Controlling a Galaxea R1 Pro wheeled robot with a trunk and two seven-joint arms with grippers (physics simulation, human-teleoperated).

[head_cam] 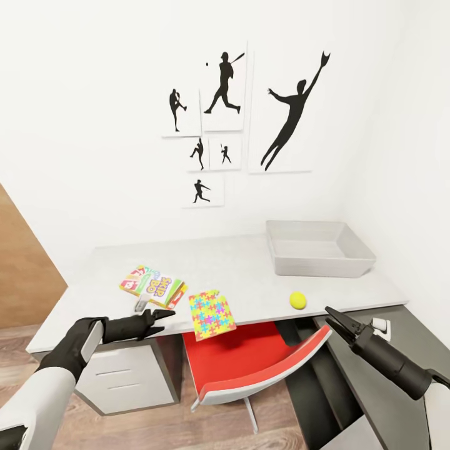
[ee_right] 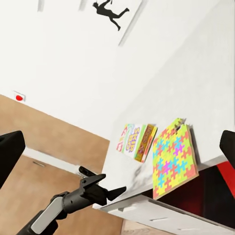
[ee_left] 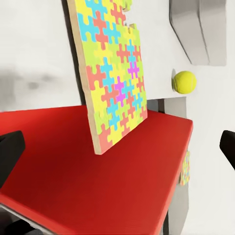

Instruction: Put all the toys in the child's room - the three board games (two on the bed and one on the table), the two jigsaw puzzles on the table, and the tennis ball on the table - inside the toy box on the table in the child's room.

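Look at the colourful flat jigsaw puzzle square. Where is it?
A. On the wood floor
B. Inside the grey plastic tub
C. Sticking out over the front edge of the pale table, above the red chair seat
C: the colourful flat jigsaw puzzle square overhangs the pale table's front edge above the red chair seat.

so on the table (head_cam: 250,265): one toy box (head_cam: 319,249), one tennis ball (head_cam: 298,300), one skip-bo game (head_cam: 154,285), one visible jigsaw puzzle (head_cam: 212,314), plus six silhouette pictures (head_cam: 225,90) on the wall above it.
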